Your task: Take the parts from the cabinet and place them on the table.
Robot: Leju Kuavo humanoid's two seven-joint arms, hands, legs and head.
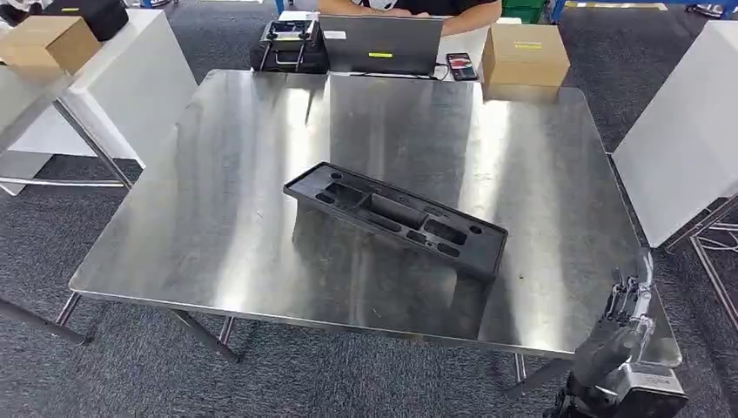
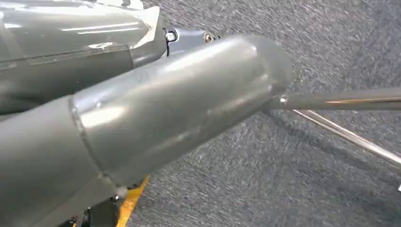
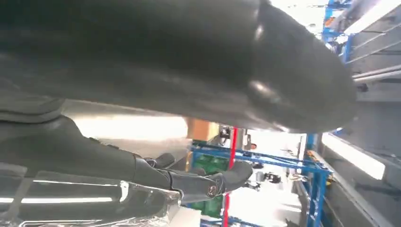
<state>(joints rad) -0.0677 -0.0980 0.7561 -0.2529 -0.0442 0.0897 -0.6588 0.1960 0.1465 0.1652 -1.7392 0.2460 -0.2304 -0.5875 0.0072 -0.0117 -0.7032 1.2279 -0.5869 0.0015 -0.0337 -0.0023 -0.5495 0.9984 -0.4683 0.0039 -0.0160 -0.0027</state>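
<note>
A long black plastic part (image 1: pixel 396 218) with several recesses lies near the middle of the steel table (image 1: pixel 200 235), angled from back left to front right. My right hand (image 1: pixel 627 335) hangs just off the table's front right corner, fingers pointing up, apart and holding nothing. In the right wrist view the right hand (image 3: pixel 198 182) shows dark fingers stretched out with nothing between them. The left hand (image 2: pixel 179 104) appears in its wrist view as a thick grey thumb stretched over the carpet, with nothing in it.
Along the table's far edge stand a laptop (image 1: pixel 380 43), a black case (image 1: pixel 290 45), a phone (image 1: pixel 461 66) and a cardboard box (image 1: pixel 525 57); a person (image 1: pixel 409 7) sits behind. White tables flank both sides. A metal table leg (image 2: pixel 340 100) is near my left hand.
</note>
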